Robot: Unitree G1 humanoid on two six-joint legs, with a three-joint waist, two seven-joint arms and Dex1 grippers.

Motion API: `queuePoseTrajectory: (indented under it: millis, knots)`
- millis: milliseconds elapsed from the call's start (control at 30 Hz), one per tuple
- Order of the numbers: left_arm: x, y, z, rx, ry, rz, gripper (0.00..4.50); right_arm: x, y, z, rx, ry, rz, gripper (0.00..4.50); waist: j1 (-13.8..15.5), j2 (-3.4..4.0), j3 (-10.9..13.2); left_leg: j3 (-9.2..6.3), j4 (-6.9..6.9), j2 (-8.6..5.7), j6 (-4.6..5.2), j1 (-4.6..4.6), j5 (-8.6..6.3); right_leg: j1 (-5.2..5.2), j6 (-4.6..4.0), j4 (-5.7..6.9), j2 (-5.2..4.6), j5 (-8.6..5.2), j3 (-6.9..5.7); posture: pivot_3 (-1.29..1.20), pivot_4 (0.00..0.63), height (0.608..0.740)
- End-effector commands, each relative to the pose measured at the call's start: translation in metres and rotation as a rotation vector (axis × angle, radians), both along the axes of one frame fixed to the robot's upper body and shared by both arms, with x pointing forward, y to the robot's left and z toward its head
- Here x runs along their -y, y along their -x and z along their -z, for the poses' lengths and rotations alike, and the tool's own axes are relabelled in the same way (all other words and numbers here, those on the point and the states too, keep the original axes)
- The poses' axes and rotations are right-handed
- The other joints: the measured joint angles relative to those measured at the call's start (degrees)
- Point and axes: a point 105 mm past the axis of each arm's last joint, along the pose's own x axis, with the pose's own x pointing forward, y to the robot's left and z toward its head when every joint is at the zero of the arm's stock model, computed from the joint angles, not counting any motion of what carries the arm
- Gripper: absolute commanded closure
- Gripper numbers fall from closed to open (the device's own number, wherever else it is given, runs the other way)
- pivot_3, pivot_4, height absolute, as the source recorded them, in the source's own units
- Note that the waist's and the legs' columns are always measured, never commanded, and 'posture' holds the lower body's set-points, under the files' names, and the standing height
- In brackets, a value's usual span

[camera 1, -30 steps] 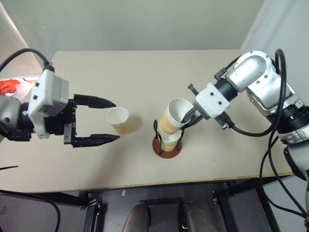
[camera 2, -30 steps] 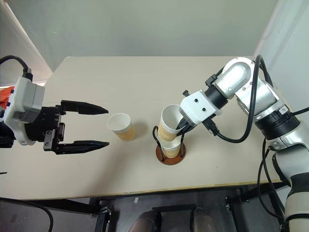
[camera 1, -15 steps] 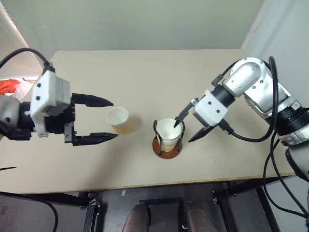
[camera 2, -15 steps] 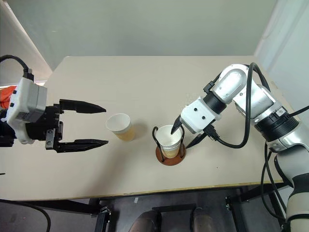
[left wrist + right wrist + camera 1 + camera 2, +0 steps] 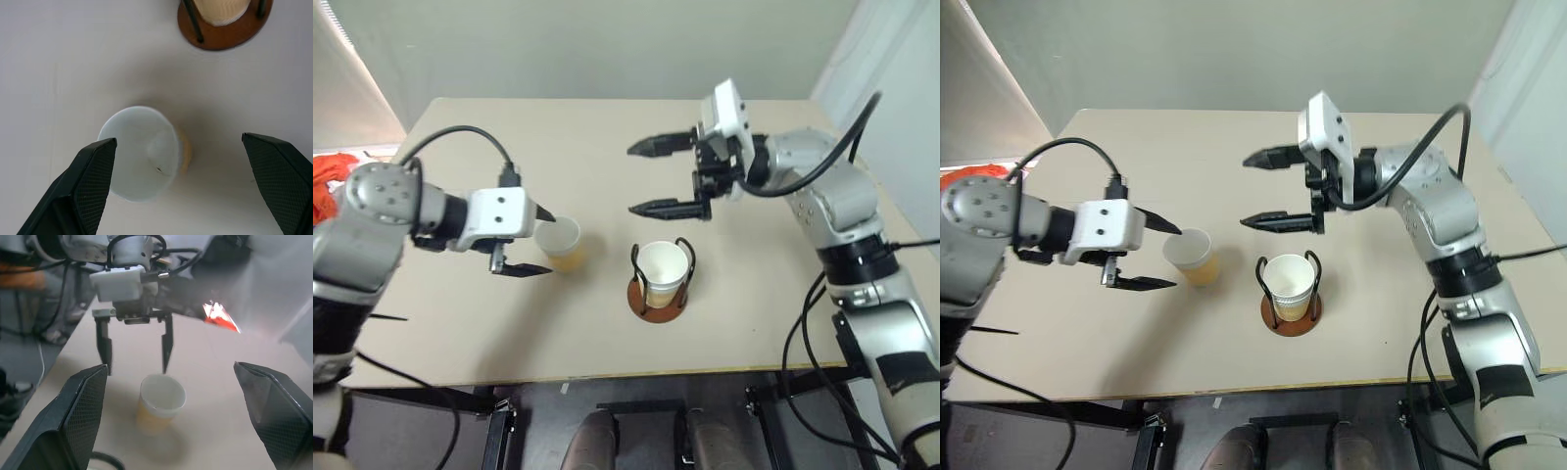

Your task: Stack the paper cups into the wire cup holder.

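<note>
Beige table (image 5: 607, 157). The wire cup holder (image 5: 661, 296), brown disc base with black wire loops, stands near the table's front middle with paper cups nested upright inside (image 5: 663, 269); how many are in the stack cannot be told. One loose paper cup (image 5: 559, 241) stands upright on the table to the robot's left of the holder, apart from it.

Left gripper (image 5: 536, 240) is spread wide, empty, angled down, close to the loose cup, not yet around it; contact cannot be told. In the left wrist view the cup (image 5: 139, 166) sits between the fingers, nearer one of them.

Right gripper (image 5: 649, 178) is spread wide, holding nothing, raised behind the holder and pointing to the robot's left.
</note>
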Motion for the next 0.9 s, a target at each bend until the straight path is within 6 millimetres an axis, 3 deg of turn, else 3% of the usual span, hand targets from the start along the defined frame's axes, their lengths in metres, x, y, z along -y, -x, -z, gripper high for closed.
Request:
queuePoseTrajectory:
  millis: [33, 300, 433, 733, 767, 900]
  knots:
    - [0.000, -0.004, 0.003, 0.003, -0.074, 0.038, 0.00, 0.007, 0.008, -0.021, 0.055, -0.059, 0.052, 0.14, -0.1, 0.00, 0.0, 0.01, 0.00, 0.00, -0.01, -0.05, 0.00, -0.07, 0.35, 0.00, 0.00, 0.21, 0.00, 0.00, 0.150, 0.740]
    - [0.000, -0.011, 0.023, -0.055, -0.131, 0.065, 0.00, 0.016, 0.008, -0.019, 0.038, -0.075, 0.140, 0.14, -0.4, -0.01, 0.0, 0.00, -0.04, 0.07, -0.10, -0.01, 0.06, -0.10, 0.89, -0.03, 0.01, 0.29, -0.04, 0.00, 0.150, 0.740]
    - [0.002, -0.021, 0.029, -0.031, -0.127, 0.082, 0.92, 0.020, 0.009, -0.020, 0.038, -0.083, 0.173, 0.11, -0.3, -0.01, 0.0, 0.00, 0.00, 0.06, -0.03, -0.02, 0.11, -0.09, 0.97, -0.02, 0.00, 0.36, -0.03, 0.00, 0.150, 0.740]
    - [-0.005, -0.036, 0.029, 0.005, -0.156, 0.067, 4.26, 0.052, 0.027, -0.006, 0.006, -0.016, 0.164, 0.11, 0.3, -0.03, 0.0, 0.02, 0.15, 0.03, 0.07, -0.03, 0.36, 0.04, 0.84, -0.04, -0.01, 0.47, -0.01, 0.00, 0.150, 0.740]
    - [-0.004, -0.037, 0.027, 0.006, -0.159, 0.073, 4.46, 0.059, 0.030, -0.004, 0.001, -0.008, 0.166, 0.11, 0.3, -0.03, 0.0, 0.03, 0.17, 0.02, 0.07, -0.04, 0.36, 0.04, 0.86, -0.05, -0.01, 0.48, 0.00, 0.00, 0.150, 0.740]
    - [0.000, -0.038, 0.011, 0.016, -0.142, 0.104, 4.46, 0.084, 0.055, -0.008, -0.022, -0.027, 0.132, 0.11, 0.5, -0.05, 0.0, 0.05, 0.18, 0.02, 0.08, -0.15, 0.36, 0.03, 0.96, -0.12, -0.01, 0.53, -0.01, 0.00, 0.150, 0.740]
